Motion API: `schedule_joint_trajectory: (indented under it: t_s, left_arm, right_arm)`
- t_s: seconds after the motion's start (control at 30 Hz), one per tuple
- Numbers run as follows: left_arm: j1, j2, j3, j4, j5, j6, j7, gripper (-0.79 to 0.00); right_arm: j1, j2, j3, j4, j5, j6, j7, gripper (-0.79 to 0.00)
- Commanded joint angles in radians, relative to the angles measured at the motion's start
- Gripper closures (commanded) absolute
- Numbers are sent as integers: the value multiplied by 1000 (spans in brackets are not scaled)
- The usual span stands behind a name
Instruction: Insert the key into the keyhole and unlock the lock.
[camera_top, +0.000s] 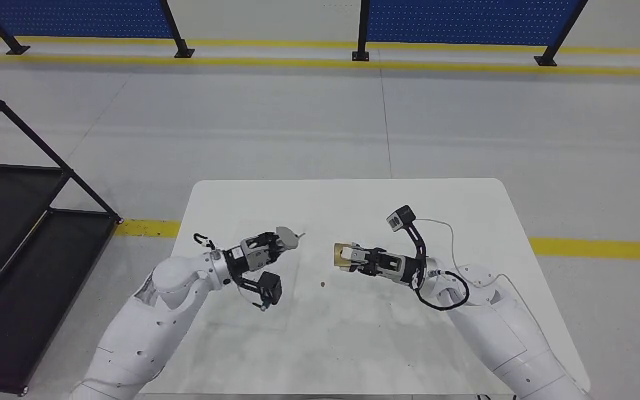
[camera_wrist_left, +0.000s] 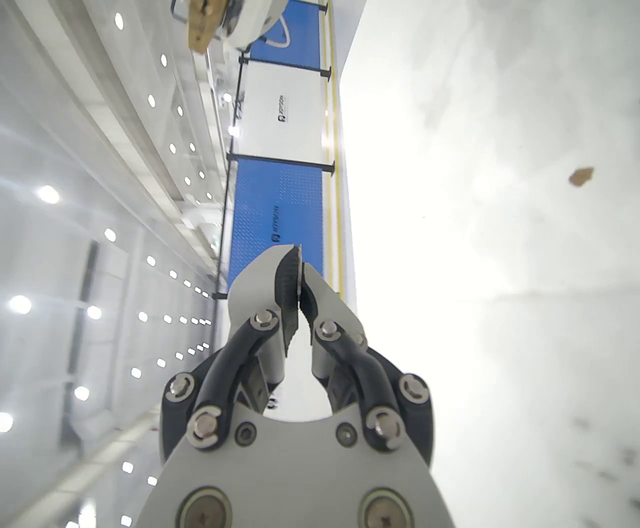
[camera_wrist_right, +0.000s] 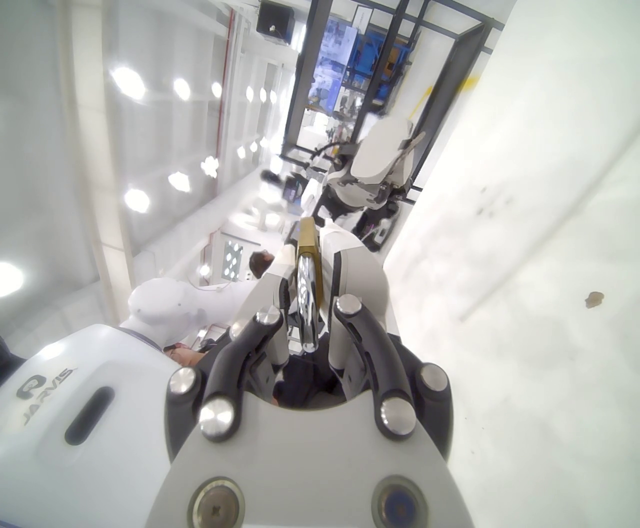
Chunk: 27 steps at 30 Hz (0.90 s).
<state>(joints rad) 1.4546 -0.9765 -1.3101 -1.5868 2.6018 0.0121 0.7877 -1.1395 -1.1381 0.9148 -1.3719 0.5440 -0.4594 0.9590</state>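
From my station I see the left tool (camera_top: 286, 239) pinched almost fully together on the key (camera_top: 297, 237), a slim, pale metal piece whose free end sticks out past the fingertips and points across toward the other arm. In the left wrist view the ribbed black pads (camera_wrist_left: 286, 280) are pressed nearly flat against each other, and the key shows there only as a thin sliver at the tips, edge-on. From the right wrist view it reads better, as a narrow grey blade (camera_wrist_right: 413, 142) jutting from the far tool. The right tool (camera_top: 356, 259) is clamped on the padlock (camera_top: 342, 256), a small square brass body, dull gold in colour. In the right wrist view I see it edge-on between the white fingers (camera_wrist_right: 350, 260), with its bright chrome shackle (camera_wrist_right: 306, 300) running back toward the palm and the brass end facing away from the wrist. I cannot tell where the keyhole sits. Both pieces are held over the middle of the white desk (camera_top: 420, 210), facing each other with a clear gap between them, not touching. A tiny brown scrap (camera_top: 322, 285) lies on the desk below that gap, nearer the robot.
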Motion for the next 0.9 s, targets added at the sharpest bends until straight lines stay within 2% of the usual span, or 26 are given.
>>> schedule_joint_trajectory:
  t_s: [0.0,0.07,0.17,0.3,0.73,0.87]
  left_arm:
    - [-15,4,1,13,92,98,29,0]
    - [-25,5,5,21,143,157,44,0]
    - [-45,8,3,32,191,191,48,0]
    - [-70,7,6,51,165,164,47,0]
    - [-70,6,7,46,160,166,48,0]
    - [-99,18,-11,16,278,213,101,0]
  right_arm:
    - [0,0,0,0,0,0,0,0]
    - [0,0,0,0,0,0,0,0]
    - [0,0,0,0,0,0,0,0]
    - [0,0,0,0,0,0,0,0]
    - [0,0,0,0,0,0,0,0]
    - [0,0,0,0,0,0,0,0]
